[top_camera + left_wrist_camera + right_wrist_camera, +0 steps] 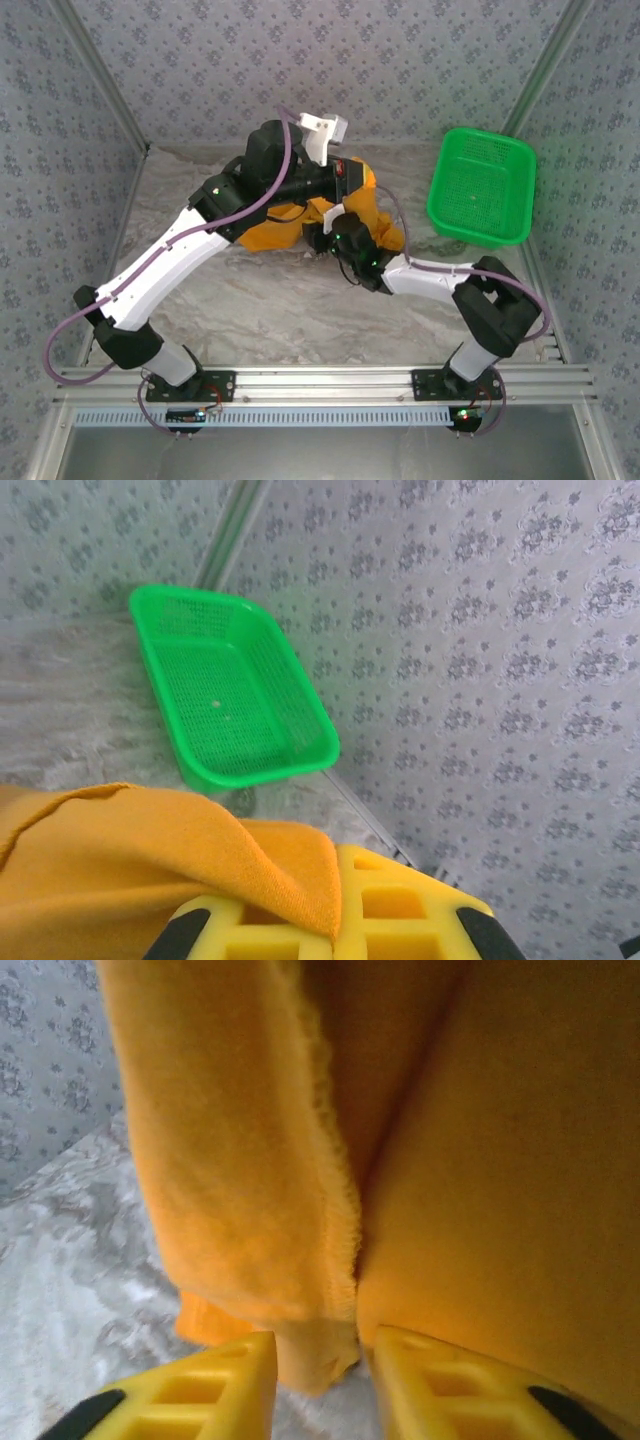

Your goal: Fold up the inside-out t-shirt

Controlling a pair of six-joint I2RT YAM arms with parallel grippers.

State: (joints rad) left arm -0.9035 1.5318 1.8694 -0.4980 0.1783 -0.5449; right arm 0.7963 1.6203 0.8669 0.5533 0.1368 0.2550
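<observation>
T-shirt [230, 1160] hem between parted right fingers [240, 1360], left fingers [345, 900] clamped on it

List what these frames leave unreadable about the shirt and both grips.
- Top view: the orange-yellow cloth t-shirt is bunched and mostly covered by both arms; its layout cannot be read.
- Left wrist view: the left gripper's fingers are cut off by the bottom edge, with cloth draped over them.
- Right wrist view: the hem hangs between the right gripper's fingers; whether it is pinched or merely straddled is unclear.
</observation>
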